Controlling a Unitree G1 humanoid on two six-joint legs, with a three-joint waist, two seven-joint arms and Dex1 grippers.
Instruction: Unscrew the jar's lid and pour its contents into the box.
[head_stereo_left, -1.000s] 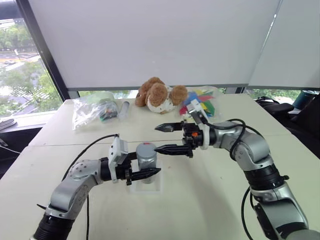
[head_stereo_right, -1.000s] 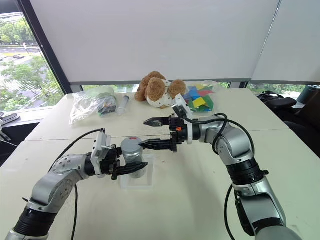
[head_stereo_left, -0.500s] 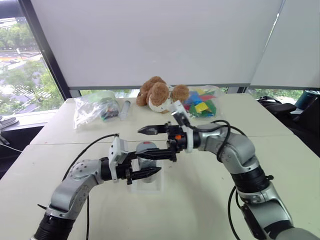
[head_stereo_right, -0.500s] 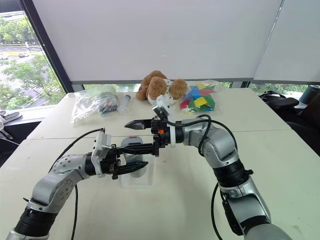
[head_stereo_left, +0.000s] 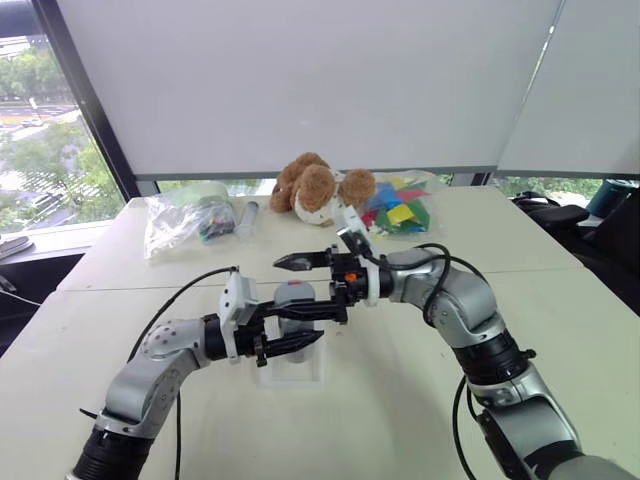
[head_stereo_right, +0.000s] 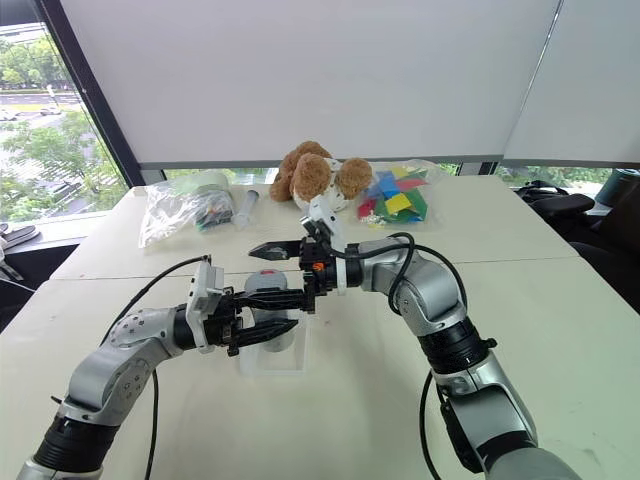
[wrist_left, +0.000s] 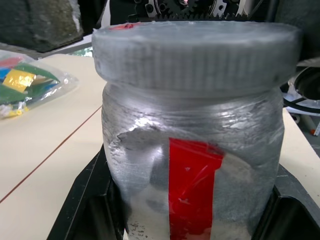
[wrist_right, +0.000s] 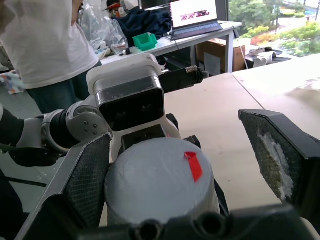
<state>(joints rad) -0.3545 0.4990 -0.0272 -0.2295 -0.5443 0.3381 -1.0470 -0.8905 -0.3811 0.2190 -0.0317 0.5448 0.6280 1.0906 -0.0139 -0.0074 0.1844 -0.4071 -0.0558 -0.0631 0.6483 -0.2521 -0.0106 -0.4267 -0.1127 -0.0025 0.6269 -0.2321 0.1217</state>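
The silvery-grey jar (head_stereo_left: 293, 318) with a red label patch (wrist_left: 192, 187) is upright, a little above the clear box (head_stereo_left: 300, 376). My left gripper (head_stereo_left: 306, 326) is shut on its body, with one black finger (wrist_left: 82, 202) on each side. The ribbed lid (wrist_left: 195, 55), marked with a red patch (wrist_right: 193, 165), sits on the jar. My right gripper (head_stereo_left: 276, 288) reaches in level from the right and is open. Its two fingers straddle the lid, one pad (wrist_right: 85, 180) close beside it and the other (wrist_right: 280, 150) well apart. The contents are hidden inside the jar.
At the table's far side lie a brown plush dog (head_stereo_left: 320, 188), a clear bag of small items (head_stereo_left: 185, 222), a slim grey tube (head_stereo_left: 248, 218) and a bag of coloured pieces (head_stereo_left: 397, 212). A person in a white shirt (wrist_right: 45, 45) stands beyond the table.
My right gripper has moved left, from beside the jar to straddling its lid, still open. The left gripper and jar have not moved.
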